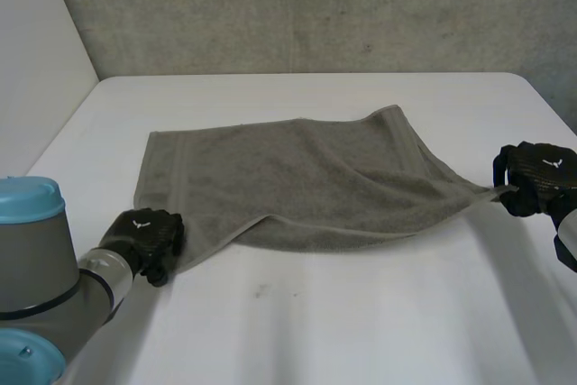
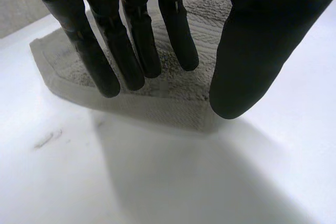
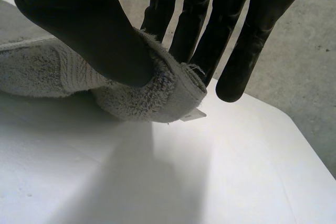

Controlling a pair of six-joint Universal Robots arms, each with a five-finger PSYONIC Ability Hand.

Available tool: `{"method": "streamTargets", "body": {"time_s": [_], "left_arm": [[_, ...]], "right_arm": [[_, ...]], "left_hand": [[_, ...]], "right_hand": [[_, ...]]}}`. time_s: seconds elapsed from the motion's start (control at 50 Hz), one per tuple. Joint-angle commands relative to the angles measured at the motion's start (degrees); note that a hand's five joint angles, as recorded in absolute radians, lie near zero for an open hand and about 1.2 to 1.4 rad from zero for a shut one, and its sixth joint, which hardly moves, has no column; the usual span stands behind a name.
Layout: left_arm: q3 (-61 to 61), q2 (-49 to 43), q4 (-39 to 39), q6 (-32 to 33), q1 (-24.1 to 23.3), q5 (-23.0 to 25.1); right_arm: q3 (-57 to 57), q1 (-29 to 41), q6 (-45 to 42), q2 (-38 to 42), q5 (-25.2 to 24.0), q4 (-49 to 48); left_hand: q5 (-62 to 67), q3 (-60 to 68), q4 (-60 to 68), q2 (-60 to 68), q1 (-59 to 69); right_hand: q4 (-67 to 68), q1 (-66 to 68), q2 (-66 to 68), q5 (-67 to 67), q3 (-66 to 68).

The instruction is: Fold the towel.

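A grey-brown towel (image 1: 297, 173) lies spread on the white table (image 1: 361, 313), its near right corner drawn out to a point. My right hand (image 1: 539, 175) holds that corner just above the table. In the right wrist view the thumb (image 3: 89, 30) pinches the towel's bunched corner (image 3: 147, 98) against the fingers. My left hand (image 1: 144, 234) is at the near left corner. In the left wrist view its straight fingers (image 2: 131, 51) hover over the towel's corner (image 2: 178, 111), which lies flat on the table, and the thumb (image 2: 257, 51) stands apart beside it.
A rough grey wall (image 1: 315, 6) rises behind the table's far edge. The table's left edge (image 1: 63, 128) runs close to the towel's left side. Bare white surface stretches in front of the towel.
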Motion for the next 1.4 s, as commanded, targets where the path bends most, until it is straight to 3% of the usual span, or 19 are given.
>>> {"method": "streamTargets", "body": {"time_s": [0.02,0.46,0.56,0.74,0.78,0.92,1.26,1.28,1.4], "left_arm": [[-0.07,-1.00,2.61,-0.01,-0.13,0.01],[-0.69,-2.94,4.54,0.17,-0.31,0.10],[-0.60,-3.73,7.17,0.61,-0.22,0.10],[-0.07,-5.14,8.67,0.87,-0.31,0.10],[0.01,-5.14,8.76,0.87,-0.31,0.10],[0.89,-5.22,8.85,0.87,-0.14,0.27],[0.89,-4.17,9.73,0.87,0.13,0.36],[0.37,-3.56,9.64,0.87,0.13,0.18],[-1.57,-2.59,9.81,0.96,0.13,0.18]], "right_arm": [[0.42,-0.02,-0.14,0.09,-0.01,0.02],[0.95,0.16,-0.23,0.00,-0.01,0.02],[1.04,0.25,-1.01,0.00,-0.01,0.02],[1.13,0.25,-1.55,0.00,-0.01,0.02],[1.22,0.25,-1.55,0.00,-0.01,0.02],[1.30,0.25,-1.55,-0.09,-0.01,0.02],[1.83,0.51,-1.55,-0.62,-0.01,0.11],[1.83,0.51,-1.55,-0.79,-0.01,0.11],[1.92,0.51,-1.55,-0.88,-0.01,0.11]], "left_hand": [[6.63,6.48,6.54,6.56,6.52],[6.96,6.82,6.87,6.89,6.86],[15.68,15.54,15.59,15.61,15.57],[18.91,18.76,18.82,18.84,18.80],[28.11,27.97,28.02,28.04,28.01],[36.03,35.88,35.94,35.96,35.92],[36.04,35.90,35.95,35.97,35.93],[29.57,29.43,29.48,29.50,29.46],[25.30,25.16,25.21,25.23,25.19]], "right_hand": [[11.57,24.34,12.44,13.47,12.23],[11.57,24.34,12.44,13.47,12.23],[11.57,24.34,12.44,13.47,12.23],[11.57,24.34,12.44,13.47,12.23],[11.57,24.34,12.44,13.47,12.23],[11.57,24.34,12.44,13.47,12.23],[11.57,24.34,12.44,13.47,12.23],[11.57,24.34,12.44,13.47,12.23],[11.57,24.34,12.44,13.47,12.23]]}}
